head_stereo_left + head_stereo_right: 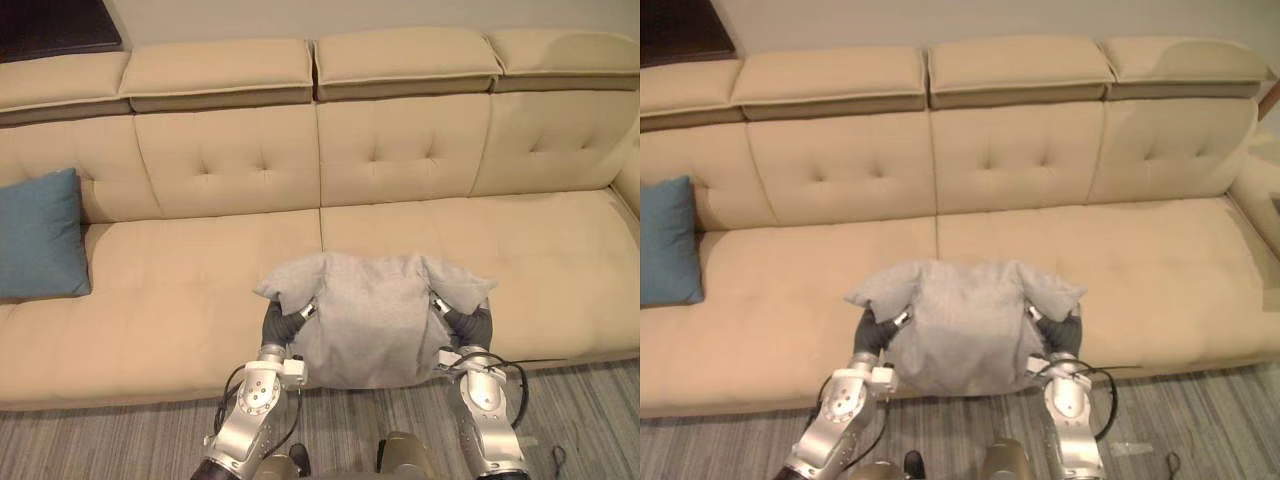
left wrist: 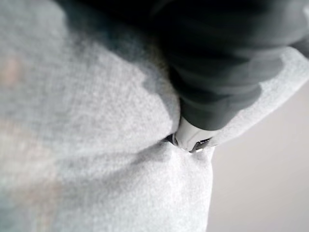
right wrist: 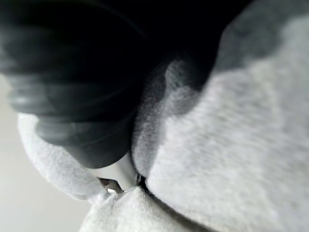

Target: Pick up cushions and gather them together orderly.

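Fingers of left hand (image 1: 278, 322) and right hand (image 1: 470, 325) are sunk into the soft grey fabric cushion (image 1: 370, 320); they are closed on it. The hands press its 9 and 3 o'clock sides. The cushion sits at 6 o'clock, over the front edge of the beige tufted sofa (image 1: 180, 290). A blue square cushion (image 1: 40, 235) leans at 9 o'clock.

eyes: above, both facing down at sofa (image 1: 200, 290) | wrists: very close on grey cushion (image 2: 72, 121)

Left arm (image 1: 252, 405) and right arm (image 1: 488, 415): 2 silver-grey rounded shells. Left hand (image 1: 278, 322) and right hand (image 1: 470, 325) wear dark ribbed covers.
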Available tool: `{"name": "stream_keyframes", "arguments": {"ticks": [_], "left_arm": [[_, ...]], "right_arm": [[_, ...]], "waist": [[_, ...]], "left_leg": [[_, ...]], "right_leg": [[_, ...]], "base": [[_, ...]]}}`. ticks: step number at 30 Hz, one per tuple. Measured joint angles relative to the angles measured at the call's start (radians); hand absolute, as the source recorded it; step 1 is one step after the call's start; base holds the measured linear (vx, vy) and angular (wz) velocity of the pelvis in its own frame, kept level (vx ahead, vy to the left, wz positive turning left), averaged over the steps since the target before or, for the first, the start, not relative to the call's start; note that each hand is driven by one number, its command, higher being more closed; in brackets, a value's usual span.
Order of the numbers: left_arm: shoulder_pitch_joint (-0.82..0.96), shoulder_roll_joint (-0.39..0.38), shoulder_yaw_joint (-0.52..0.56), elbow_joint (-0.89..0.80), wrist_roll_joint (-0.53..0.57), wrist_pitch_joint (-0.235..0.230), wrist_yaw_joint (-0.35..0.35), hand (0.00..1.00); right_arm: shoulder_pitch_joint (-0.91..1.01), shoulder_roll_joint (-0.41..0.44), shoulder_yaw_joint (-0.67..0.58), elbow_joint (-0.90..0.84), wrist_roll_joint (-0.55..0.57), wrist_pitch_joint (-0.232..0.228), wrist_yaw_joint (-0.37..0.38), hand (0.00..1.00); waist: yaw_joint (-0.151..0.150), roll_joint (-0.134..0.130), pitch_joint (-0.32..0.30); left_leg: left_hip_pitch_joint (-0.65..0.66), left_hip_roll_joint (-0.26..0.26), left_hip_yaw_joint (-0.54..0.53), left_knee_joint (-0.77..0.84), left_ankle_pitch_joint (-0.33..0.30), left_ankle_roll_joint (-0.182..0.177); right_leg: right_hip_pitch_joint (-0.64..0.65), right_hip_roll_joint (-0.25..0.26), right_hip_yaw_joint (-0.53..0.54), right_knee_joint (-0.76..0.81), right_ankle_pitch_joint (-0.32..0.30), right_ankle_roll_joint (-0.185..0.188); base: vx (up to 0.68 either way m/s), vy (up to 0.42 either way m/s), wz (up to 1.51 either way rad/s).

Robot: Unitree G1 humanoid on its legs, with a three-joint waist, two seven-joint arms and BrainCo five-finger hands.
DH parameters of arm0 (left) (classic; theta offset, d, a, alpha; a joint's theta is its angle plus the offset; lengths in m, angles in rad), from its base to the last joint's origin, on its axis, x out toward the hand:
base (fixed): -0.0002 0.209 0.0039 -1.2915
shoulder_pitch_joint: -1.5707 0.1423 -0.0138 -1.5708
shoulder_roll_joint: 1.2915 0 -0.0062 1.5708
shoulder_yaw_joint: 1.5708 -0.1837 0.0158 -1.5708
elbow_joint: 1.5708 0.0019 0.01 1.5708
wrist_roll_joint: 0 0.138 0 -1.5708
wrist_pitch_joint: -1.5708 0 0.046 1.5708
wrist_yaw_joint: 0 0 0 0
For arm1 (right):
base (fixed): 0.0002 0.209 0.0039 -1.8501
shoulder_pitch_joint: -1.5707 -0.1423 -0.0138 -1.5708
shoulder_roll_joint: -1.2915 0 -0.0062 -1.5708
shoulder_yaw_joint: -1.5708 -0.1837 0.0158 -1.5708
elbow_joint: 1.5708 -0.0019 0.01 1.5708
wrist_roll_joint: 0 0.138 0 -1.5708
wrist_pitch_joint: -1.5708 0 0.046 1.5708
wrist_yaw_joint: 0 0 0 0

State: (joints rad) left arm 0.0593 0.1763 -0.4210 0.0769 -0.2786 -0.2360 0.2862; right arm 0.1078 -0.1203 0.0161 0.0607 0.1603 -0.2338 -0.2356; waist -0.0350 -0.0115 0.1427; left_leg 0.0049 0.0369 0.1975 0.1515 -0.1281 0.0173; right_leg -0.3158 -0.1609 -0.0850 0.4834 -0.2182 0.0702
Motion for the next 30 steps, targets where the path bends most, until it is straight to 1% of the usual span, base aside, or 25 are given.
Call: {"name": "stream_keyframes", "arguments": {"ticks": [1, 2, 3, 4, 5, 6, 7, 10, 15, 16, 17, 18, 19, 20, 21, 22, 23, 25, 26, 27, 28, 29, 30], "left_arm": [[0.000, 0.015, 0.000, -0.004, 0.000, 0.000, -0.007, 1.00], [-0.002, 0.007, 0.002, 0.005, -0.001, 0.000, -0.011, 1.00], [0.003, -0.018, 0.002, 0.016, 0.000, 0.003, -0.018, 1.00], [0.003, -0.025, 0.003, 0.016, 0.000, 0.003, -0.024, 1.00], [0.001, -0.037, 0.003, 0.016, 0.002, 0.003, -0.036, 1.00], [-0.001, -0.043, 0.003, 0.016, 0.002, 0.003, -0.041, 1.00], [-0.006, -0.054, 0.008, 0.016, 0.002, 0.003, -0.052, 1.00], [-0.009, -0.064, 0.018, 0.015, 0.001, 0.003, -0.053, 1.00], [-0.018, -0.065, 0.047, -0.009, 0.002, 0.004, -0.046, 1.00], [-0.037, -0.065, 0.059, -0.020, 0.003, 0.004, -0.037, 1.00], [-0.069, -0.065, 0.069, -0.027, 0.005, 0.003, -0.013, 1.00], [-0.085, -0.065, 0.074, -0.027, 0.008, 0.003, -0.003, 1.00], [-0.128, -0.065, 0.088, -0.028, 0.020, 0.003, 0.015, 1.00], [-0.149, -0.065, 0.094, -0.028, 0.022, 0.002, 0.025, 1.00], [-0.218, -0.062, 0.112, -0.028, 0.023, -0.001, 0.052, 1.00], [-0.244, -0.057, 0.116, -0.028, 0.024, -0.004, 0.064, 1.00], [-0.323, -0.037, 0.132, -0.028, 0.036, -0.007, 0.102, 1.00], [-0.409, -0.012, 0.151, -0.027, 0.042, -0.008, 0.133, 1.00], [-0.480, 0.004, 0.162, -0.025, 0.044, -0.009, 0.167, 1.00], [-0.516, 0.010, 0.169, -0.020, 0.045, -0.010, 0.178, 1.00], [-0.578, 0.024, 0.185, -0.002, 0.062, -0.016, 0.209, 1.00], [-0.620, 0.026, 0.196, 0.014, 0.084, -0.017, 0.237, 1.00], [-0.631, 0.026, 0.199, 0.019, 0.087, -0.018, 0.243, 1.00]], "right_arm": [[0.006, 0.005, 0.003, -0.002, 0.000, 0.000, 0.000, 1.00], [0.004, 0.001, 0.005, -0.001, 0.001, -0.001, 0.000, 1.00], [-0.002, -0.031, 0.004, 0.005, 0.001, 0.002, 0.001, 1.00], [0.003, -0.042, 0.003, 0.000, 0.001, 0.002, 0.001, 1.00], [0.016, -0.051, -0.004, -0.005, 0.010, 0.001, 0.001, 1.00], [0.022, -0.051, -0.009, -0.006, 0.017, 0.000, 0.001, 1.00], [0.028, -0.049, -0.012, -0.011, 0.040, -0.002, 0.001, 1.00], [0.043, -0.034, -0.013, -0.052, 0.081, -0.003, 0.006, 1.00], [0.031, -0.004, -0.015, -0.055, 0.086, -0.003, 0.019, 1.00], [0.008, 0.003, -0.015, -0.055, 0.085, -0.003, 0.019, 1.00], [-0.028, 0.002, -0.014, -0.054, 0.076, -0.002, 0.013, 1.00], [-0.045, 0.001, -0.013, -0.054, 0.076, -0.002, 0.010, 1.00], [-0.097, -0.001, -0.012, -0.050, 0.073, -0.002, -0.003, 1.00], [-0.125, -0.002, -0.011, -0.045, 0.071, -0.002, -0.011, 1.00], [-0.216, -0.011, -0.011, -0.034, 0.047, -0.002, -0.037, 1.00], [-0.251, -0.017, -0.010, -0.030, 0.033, -0.002, -0.047, 1.00], [-0.369, -0.045, -0.002, 0.004, 0.009, -0.002, -0.076, 1.00], [-0.500, -0.074, 0.000, 0.046, -0.011, -0.002, -0.100, 1.00], [-0.595, -0.103, 0.009, 0.074, -0.038, -0.003, -0.127, 1.00], [-0.643, -0.120, 0.012, 0.090, -0.043, -0.003, -0.137, 1.00], [-0.729, -0.146, 0.026, 0.127, -0.053, -0.002, -0.157, 1.00], [-0.782, -0.165, 0.035, 0.149, -0.076, -0.002, -0.176, 1.00], [-0.796, -0.168, 0.037, 0.154, -0.084, -0.002, -0.180, 1.00]], "waist": [[-0.007, -0.037, -0.013], [-0.011, -0.033, -0.014], [-0.007, 0.010, -0.023], [-0.007, 0.017, -0.024], [-0.007, 0.031, -0.029], [-0.010, 0.035, -0.032], [-0.013, 0.034, -0.036], [-0.012, 0.037, -0.039], [-0.004, 0.038, -0.040], [0.000, 0.035, -0.041], [0.008, 0.034, -0.040], [0.011, 0.035, -0.040], [0.019, 0.034, -0.033], [0.019, 0.033, -0.028], [0.018, 0.029, -0.003], [0.019, 0.025, 0.003], [0.019, 0.017, 0.018], [0.020, 0.010, 0.057], [0.019, 0.009, 0.080], [0.019, 0.010, 0.091], [0.018, 0.010, 0.111], [0.019, 0.011, 0.114], [0.020, 0.012, 0.116]], "left_leg": [[0.015, -0.026, -0.001, 0.010, -0.021, -0.032], [0.027, -0.031, -0.009, 0.012, -0.040, -0.054], [0.026, 0.012, -0.017, 0.026, -0.053, -0.068], [0.026, 0.019, -0.018, 0.032, -0.055, -0.071], [0.032, 0.033, -0.023, 0.027, -0.061, -0.079], [0.033, 0.041, -0.027, 0.026, -0.062, -0.080], [0.032, 0.047, -0.040, 0.025, -0.061, -0.080], [0.030, 0.049, -0.059, 0.006, -0.060, -0.080], [0.010, 0.037, -0.101, -0.008, -0.056, -0.082], [-0.008, 0.026, -0.104, -0.010, -0.044, -0.077], [-0.033, 0.015, -0.106, -0.011, -0.033, -0.074], [-0.044, 0.011, -0.108, -0.011, -0.028, -0.073], [-0.068, 0.002, -0.114, -0.010, -0.017, -0.071], [-0.079, 0.000, -0.117, -0.008, -0.013, -0.072], [-0.115, -0.005, -0.129, -0.002, 0.001, -0.075], [-0.132, -0.007, -0.129, 0.002, 0.005, -0.075], [-0.190, -0.010, -0.133, 0.011, 0.014, -0.079], [-0.217, -0.012, -0.139, 0.010, 0.031, -0.086], [-0.244, -0.011, -0.149, 0.009, 0.043, -0.092], [-0.254, -0.009, -0.152, 0.009, 0.048, -0.095], [-0.267, -0.008, -0.154, 0.009, 0.055, -0.100], [-0.286, -0.006, -0.155, 0.008, 0.060, -0.105], [-0.289, -0.005, -0.155, 0.008, 0.062, -0.106]], "right_leg": [[0.022, -0.010, 0.012, -0.159, 0.208, -0.024], [0.033, -0.013, 0.005, -0.148, 0.165, -0.017], [0.052, 0.019, 0.001, -0.179, 0.174, -0.029], [0.067, 0.026, -0.004, -0.199, 0.174, -0.029], [0.092, 0.043, -0.016, -0.227, 0.175, -0.029], [0.101, 0.052, -0.022, -0.237, 0.177, -0.033], [0.108, 0.060, -0.032, -0.251, 0.180, -0.037], [0.112, 0.065, -0.043, -0.280, 0.199, -0.036], [0.151, 0.057, -0.070, -0.374, 0.255, -0.023], [0.139, 0.047, -0.071, -0.396, 0.274, -0.023], [0.126, 0.037, -0.072, -0.416, 0.293, -0.022], [0.119, 0.033, -0.073, -0.423, 0.303, -0.022], [0.099, 0.025, -0.075, -0.427, 0.313, -0.024], [0.091, 0.021, -0.080, -0.426, 0.315, -0.025], [0.065, 0.011, -0.098, -0.426, 0.326, -0.038], [0.051, 0.008, -0.101, -0.426, 0.330, -0.042], [0.003, 0.004, -0.107, -0.428, 0.348, -0.049], [-0.017, 0.003, -0.111, -0.440, 0.366, -0.055], [-0.039, 0.003, -0.121, -0.442, 0.374, -0.059], [-0.048, 0.002, -0.124, -0.442, 0.380, -0.054], [-0.059, 0.004, -0.129, -0.444, 0.389, -0.059], [-0.077, 0.006, -0.131, -0.443, 0.394, -0.063], [-0.081, 0.006, -0.131, -0.443, 0.395, -0.064]], "base": [[0.20, -0.147, 0.19], [0.21, -0.139, -0.04], [0.20, -0.149, -0.14], [0.19, -0.161, -0.21], [0.10, -0.093, 0.02], [0.10, -0.098, 0.09], [0.07, -0.076, 0.15], [0.02, -0.025, 0.13], [-0.06, 0.033, 0.20], [-0.11, 0.049, 0.16], [-0.12, 0.048, 0.14], [-0.13, 0.038, 0.10], [-0.12, 0.021, 0.12], [-0.20, 0.006, 0.26], [-0.18, -0.011, 0.25], [-0.24, -0.029, 0.27], [-0.19, -0.042, 0.13], [-0.18, -0.060, 0.14], [-0.12, -0.066, 0.16], [-0.11, -0.076, 0.14], [-0.06, -0.056, 0.08], [-0.04, -0.044, 0.05], [-0.02, -0.047, 0.08]]}}
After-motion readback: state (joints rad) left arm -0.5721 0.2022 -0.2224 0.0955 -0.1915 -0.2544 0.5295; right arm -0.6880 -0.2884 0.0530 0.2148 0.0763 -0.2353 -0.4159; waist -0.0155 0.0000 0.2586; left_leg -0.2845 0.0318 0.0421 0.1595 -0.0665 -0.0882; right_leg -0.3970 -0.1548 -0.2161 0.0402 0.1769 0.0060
